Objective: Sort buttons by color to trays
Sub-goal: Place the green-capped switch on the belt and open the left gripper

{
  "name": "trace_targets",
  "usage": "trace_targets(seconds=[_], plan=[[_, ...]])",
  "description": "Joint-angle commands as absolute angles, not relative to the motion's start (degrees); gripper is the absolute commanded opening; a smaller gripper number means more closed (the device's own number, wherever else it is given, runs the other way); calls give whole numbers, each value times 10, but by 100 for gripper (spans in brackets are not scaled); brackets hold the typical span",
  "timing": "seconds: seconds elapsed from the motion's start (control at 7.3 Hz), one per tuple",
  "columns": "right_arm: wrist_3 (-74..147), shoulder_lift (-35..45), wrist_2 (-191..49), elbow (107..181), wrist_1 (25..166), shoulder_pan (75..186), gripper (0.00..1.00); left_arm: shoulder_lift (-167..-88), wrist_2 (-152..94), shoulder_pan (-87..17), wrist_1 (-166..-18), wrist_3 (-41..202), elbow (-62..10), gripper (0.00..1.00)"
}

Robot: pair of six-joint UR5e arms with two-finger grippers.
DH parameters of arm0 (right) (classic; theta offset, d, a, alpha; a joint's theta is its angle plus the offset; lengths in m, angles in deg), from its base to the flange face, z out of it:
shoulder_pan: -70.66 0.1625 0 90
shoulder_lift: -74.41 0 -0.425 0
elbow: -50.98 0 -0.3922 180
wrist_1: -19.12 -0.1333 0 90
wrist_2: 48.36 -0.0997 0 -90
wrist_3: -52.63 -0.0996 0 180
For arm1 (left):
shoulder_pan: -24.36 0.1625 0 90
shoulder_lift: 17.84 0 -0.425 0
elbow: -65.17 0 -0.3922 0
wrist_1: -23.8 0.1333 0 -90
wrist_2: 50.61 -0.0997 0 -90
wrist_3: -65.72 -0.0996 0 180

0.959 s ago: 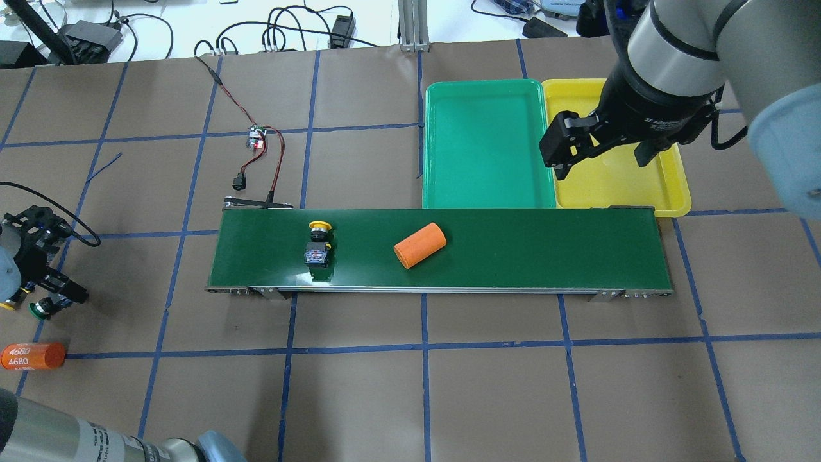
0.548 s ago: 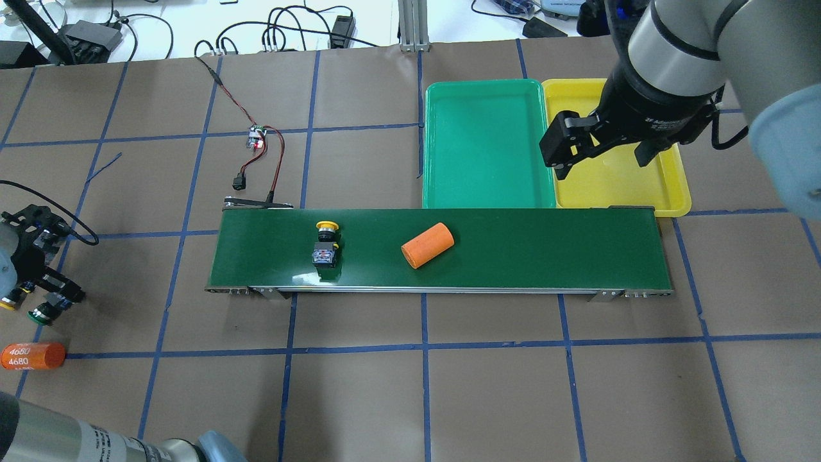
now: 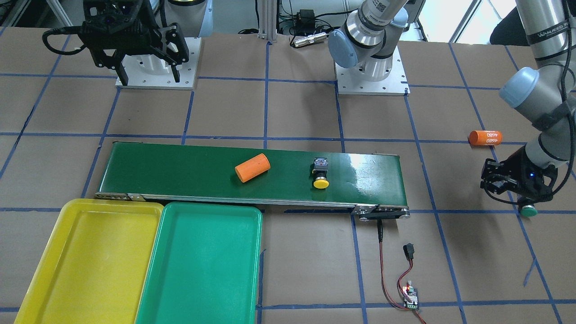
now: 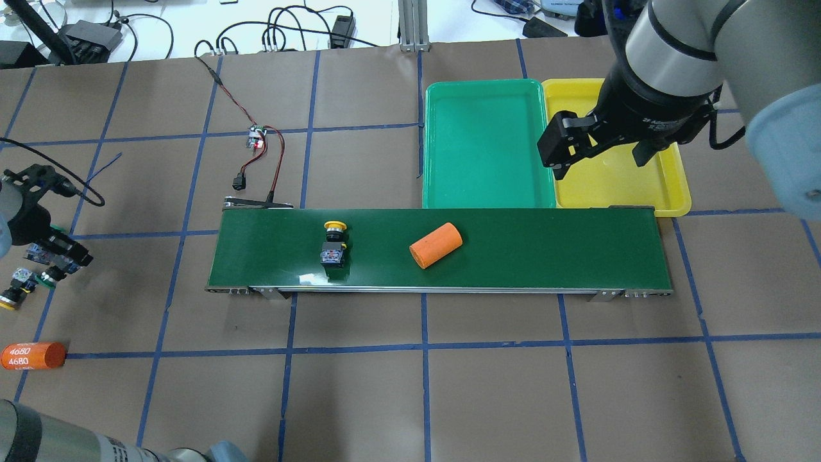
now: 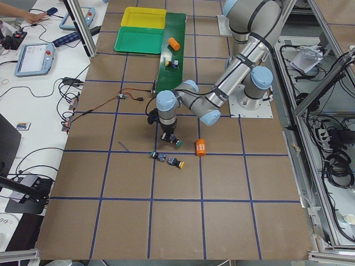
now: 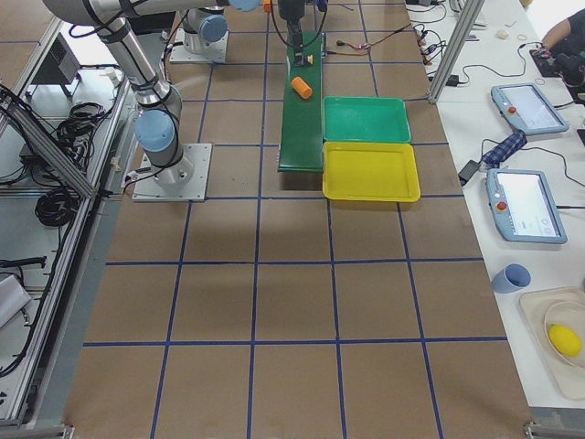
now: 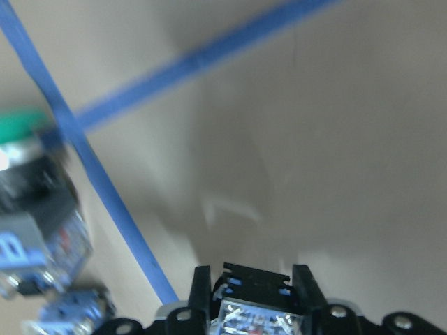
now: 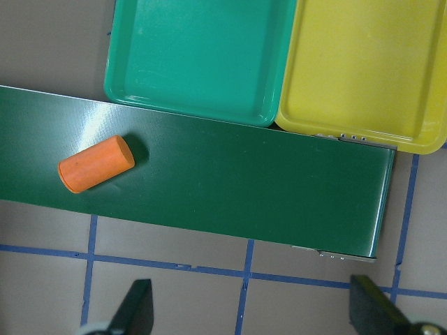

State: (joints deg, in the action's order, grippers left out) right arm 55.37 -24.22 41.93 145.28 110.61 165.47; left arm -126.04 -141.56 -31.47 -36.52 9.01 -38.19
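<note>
1. You'll see the left gripper (image 4: 59, 256) at the left edge of the overhead view, jaws pinching the blocky body of a green button (image 3: 528, 210). Its round cap sticks out below them.
2. Just beside it on the counter (image 4: 359, 385) lie a second green button (image 5: 157, 156) and a yellow button (image 4: 13, 292).
3. Another yellow-capped one, the belt button (image 4: 333, 247), lies on the belt (image 4: 545, 250) left of centre, cap toward the frame's top, grey-black body below. An orange cylinder (image 4: 436, 244) lies near, to its right.
4. Upper right, the right gripper (image 4: 600, 160) hangs over the belt, jaws spread wide.
5. The green tray (image 4: 487, 144) touches the yellow tray; both abut the belt.
</note>
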Motion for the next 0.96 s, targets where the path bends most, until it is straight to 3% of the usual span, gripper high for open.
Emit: trace_targets(seconds=[0.0, 0.55, 0.82], plan=[[554, -243, 420, 1453, 1104, 1654, 100, -1246, -1386, -447, -452, 276, -304, 0], [554, -243, 420, 1453, 1103, 1651, 100, -1238, -1376, -576, -443, 635, -350, 0], [554, -243, 420, 1453, 1103, 1651, 100, -1233, -1375, -598, -429, 693, -393, 0]])
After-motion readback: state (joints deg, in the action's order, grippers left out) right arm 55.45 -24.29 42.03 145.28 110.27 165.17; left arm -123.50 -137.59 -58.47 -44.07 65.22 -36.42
